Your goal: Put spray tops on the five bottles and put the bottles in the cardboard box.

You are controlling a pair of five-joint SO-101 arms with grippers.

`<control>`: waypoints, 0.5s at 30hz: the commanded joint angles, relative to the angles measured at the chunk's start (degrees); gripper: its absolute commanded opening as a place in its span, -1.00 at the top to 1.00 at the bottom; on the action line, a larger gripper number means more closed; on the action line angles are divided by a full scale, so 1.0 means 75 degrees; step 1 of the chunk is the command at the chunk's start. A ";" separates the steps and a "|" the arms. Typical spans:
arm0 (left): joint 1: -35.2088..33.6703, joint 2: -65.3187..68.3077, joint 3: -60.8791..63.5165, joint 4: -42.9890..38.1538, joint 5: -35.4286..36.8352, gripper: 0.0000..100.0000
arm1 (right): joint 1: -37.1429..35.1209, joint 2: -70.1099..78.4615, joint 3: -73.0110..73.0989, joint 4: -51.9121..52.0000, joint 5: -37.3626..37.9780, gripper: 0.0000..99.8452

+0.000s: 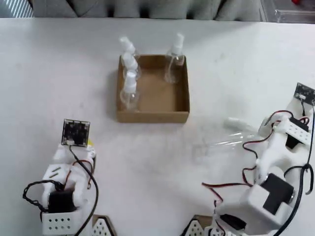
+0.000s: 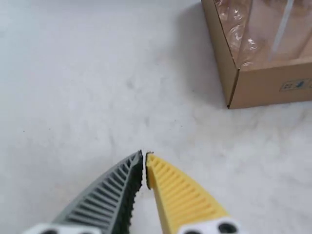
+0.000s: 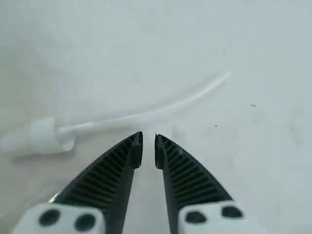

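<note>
This is looking like a small robotics lab bench: a left arm [image 1: 61,196] and a right arm [image 1: 275,182], both white printed plastic, are sitting on a plain white surface [image 1: 49,73], trailing bare red and black wires [image 1: 248,147] and carrying exposed circuit boards [image 1: 76,132].

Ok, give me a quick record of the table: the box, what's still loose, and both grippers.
Box: brown cardboard box, open top
In box, upright: row of three clear plastic bottles with white spray tops along one wall; fourth such bottle at a far corner
Loose: white spray top with long tube; faint clear bottle lying beside it
Left gripper: fingers shut, empty, near box
Right gripper: fingers slightly apart, empty, by the tube
</note>
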 commanded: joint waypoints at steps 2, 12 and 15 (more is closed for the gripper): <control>0.0053 -0.0064 -0.0023 0.0047 -0.0070 0.95 | -0.0147 0.0240 -0.0363 0.0041 0.0070 0.97; 0.0053 -0.0064 -0.0023 0.0047 -0.0070 0.95 | -0.1424 0.0322 -0.0340 0.1647 0.0012 0.97; 0.0053 -0.0064 -0.0023 0.0047 -0.0070 0.95 | -0.1870 0.0322 -0.0340 0.1811 0.0000 0.97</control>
